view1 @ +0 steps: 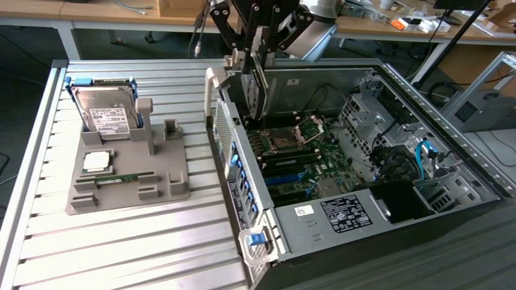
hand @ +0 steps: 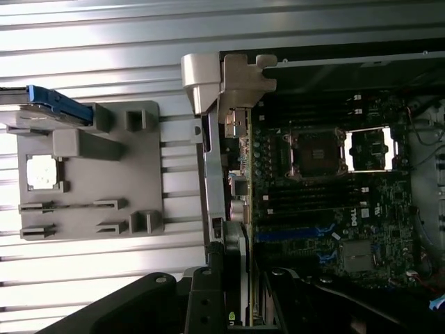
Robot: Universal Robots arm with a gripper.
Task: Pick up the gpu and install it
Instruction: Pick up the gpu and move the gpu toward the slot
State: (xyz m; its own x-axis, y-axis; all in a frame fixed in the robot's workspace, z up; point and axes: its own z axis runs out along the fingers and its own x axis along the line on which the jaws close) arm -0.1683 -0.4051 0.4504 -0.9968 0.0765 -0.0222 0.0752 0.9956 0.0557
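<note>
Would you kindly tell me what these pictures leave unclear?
- Thin dark gpu card: edge-on in the exterior view, faces unreadable; black end effector covers its top.
- White label on the silver hard drive: print too small, exterior view.
- Grey robot arm: cut off by exterior view's upper edge.

HDD [view1: 106,115] upright in grey holder [view1: 121,196], w/ CPU [view1: 96,161] lying flat & RAM stick [view1: 115,179] on its long edge.
</note>
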